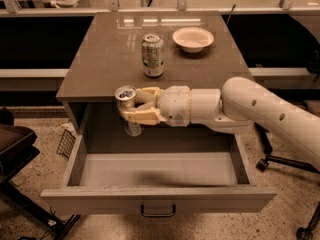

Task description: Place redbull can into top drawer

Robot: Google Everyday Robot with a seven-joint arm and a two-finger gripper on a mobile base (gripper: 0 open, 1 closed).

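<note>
My gripper is shut on the slim silvery redbull can, held upright. The can's top is near the level of the table's front edge and its lower end hangs above the open top drawer at the back left. The drawer is pulled far out, wide and shallow, with a small dark handle on its front panel. Nothing lies on its floor. My white arm reaches in from the right across the drawer's back.
On the brown table stand a wider, shorter pale can and a white bowl. A dark chair stands at the left, a chair base with castors at the right. A wire basket sits on the floor by the drawer.
</note>
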